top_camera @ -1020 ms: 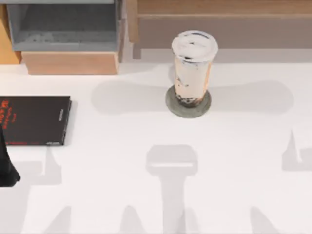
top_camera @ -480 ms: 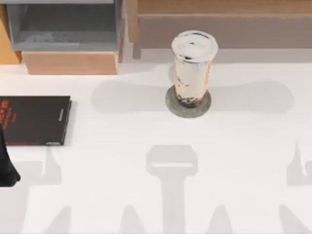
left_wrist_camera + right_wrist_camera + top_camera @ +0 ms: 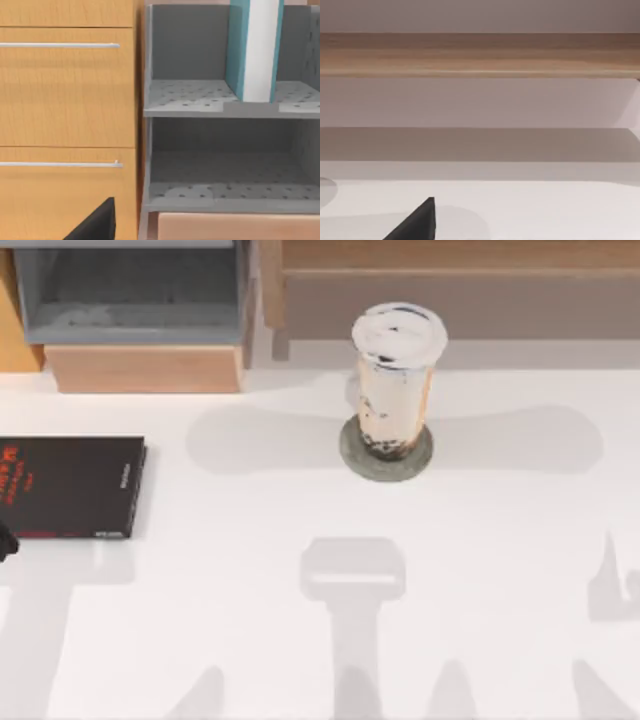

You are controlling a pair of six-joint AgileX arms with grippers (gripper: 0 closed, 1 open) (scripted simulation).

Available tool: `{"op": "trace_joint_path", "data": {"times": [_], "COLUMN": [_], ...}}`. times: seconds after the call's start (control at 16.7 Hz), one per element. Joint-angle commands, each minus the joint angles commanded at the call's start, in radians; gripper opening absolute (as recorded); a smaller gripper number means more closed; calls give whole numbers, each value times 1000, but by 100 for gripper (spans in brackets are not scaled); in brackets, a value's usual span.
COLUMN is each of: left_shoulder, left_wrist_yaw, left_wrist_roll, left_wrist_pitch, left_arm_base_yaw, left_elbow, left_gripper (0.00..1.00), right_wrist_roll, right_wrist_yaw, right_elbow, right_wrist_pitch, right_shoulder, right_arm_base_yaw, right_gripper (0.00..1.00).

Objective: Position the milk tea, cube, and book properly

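Milk tea (image 3: 396,380) stands upright on its coaster (image 3: 386,455): top-heavy, thin-walled, slippery; best gripped mid-body, gently. Whether either arm's jaws are apart, I cannot tell.

one milk tea (image 3: 397,380), one coaster (image 3: 386,452), one black book (image 3: 68,486), one teal book (image 3: 254,49).

Left hand (image 3: 3,540) withdrawn nearly off table's left edge.

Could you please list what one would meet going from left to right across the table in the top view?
Left gripper → black book with red lettering → milk tea standing on its grey round coaster.
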Motion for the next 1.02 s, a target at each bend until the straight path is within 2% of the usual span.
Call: {"op": "trace_joint_path", "data": {"times": [0.24, 0.72, 1.02], "left_shoulder": [352, 1238, 1590], "left_wrist_yaw": [-35, -110, -143], "left_wrist_roll": [0, -1, -1], "left_wrist_pitch": [126, 398, 515], "left_arm_base_yaw": [-42, -133, -172], "left_elbow": [242, 766, 993], "left_gripper": [100, 100, 100], "right_wrist_roll": [0, 0, 0], "right_wrist_yaw": [0, 0, 0], "right_elbow": [0, 0, 0], "right_wrist_pitch": [0, 0, 0], "right_shoulder": [0, 0, 0], "right_arm_base_yaw": [0, 0, 0], "right_gripper": [100, 100, 100]}}
